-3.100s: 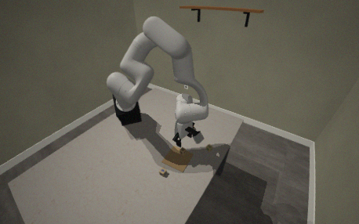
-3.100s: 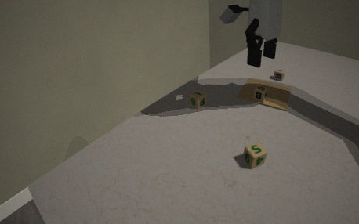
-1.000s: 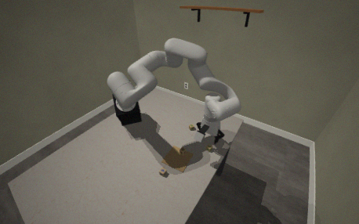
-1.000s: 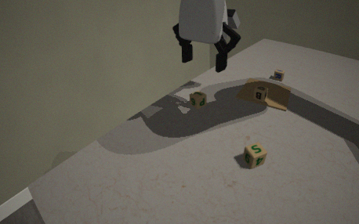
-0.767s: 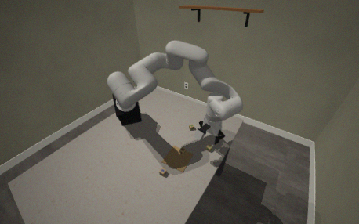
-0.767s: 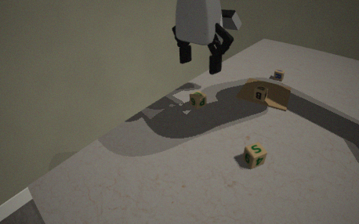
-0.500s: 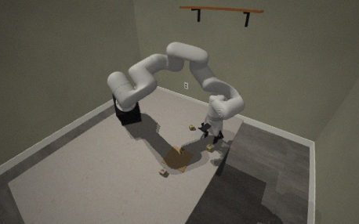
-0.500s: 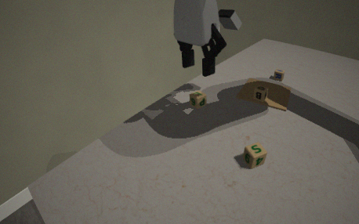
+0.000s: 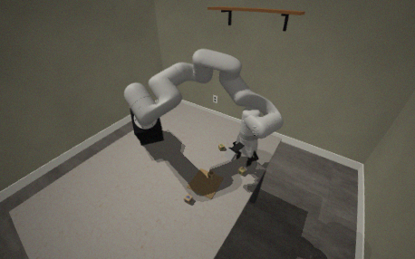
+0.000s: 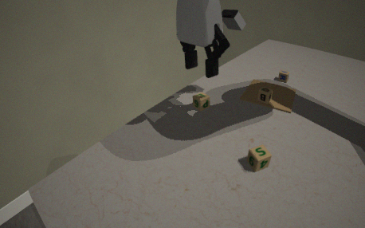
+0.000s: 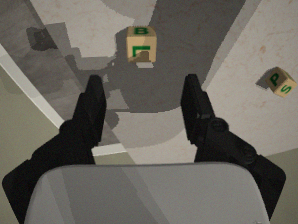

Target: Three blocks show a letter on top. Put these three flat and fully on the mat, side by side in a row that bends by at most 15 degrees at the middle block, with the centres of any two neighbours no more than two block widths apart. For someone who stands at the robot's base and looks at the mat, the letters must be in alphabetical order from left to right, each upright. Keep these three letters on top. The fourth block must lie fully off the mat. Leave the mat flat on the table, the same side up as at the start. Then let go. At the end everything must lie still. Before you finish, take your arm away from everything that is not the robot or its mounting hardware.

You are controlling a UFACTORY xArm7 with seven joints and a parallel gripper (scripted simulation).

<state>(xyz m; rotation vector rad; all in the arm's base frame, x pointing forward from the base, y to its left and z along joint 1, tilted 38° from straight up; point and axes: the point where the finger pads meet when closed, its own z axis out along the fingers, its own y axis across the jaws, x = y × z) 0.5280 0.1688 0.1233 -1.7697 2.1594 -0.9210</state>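
One raised, arching arm (image 9: 217, 61), pincer (image 9: 245, 158) (image 10: 202, 68) (image 11: 143, 88) pointing down; fingers apart, above table (image 9: 127, 190) (image 10: 203, 187) (image 11: 232, 75).

Drab olive walls (image 9: 82, 41) (image 10: 80, 60) surround dim grey floorboards (image 9: 313, 181), with an orange-brown shelf (image 9: 255, 11) mounted high.

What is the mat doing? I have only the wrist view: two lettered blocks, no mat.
Observer: The brown mat lies on the table, bearing a block with a dark B.
Operator: Any other block I can't see?
Observer: Yes, a block with a blue letter, beside the mat, off it.
Operator: Is the hand down on the table?
Observer: No, in the exterior view the hand hangs above it.
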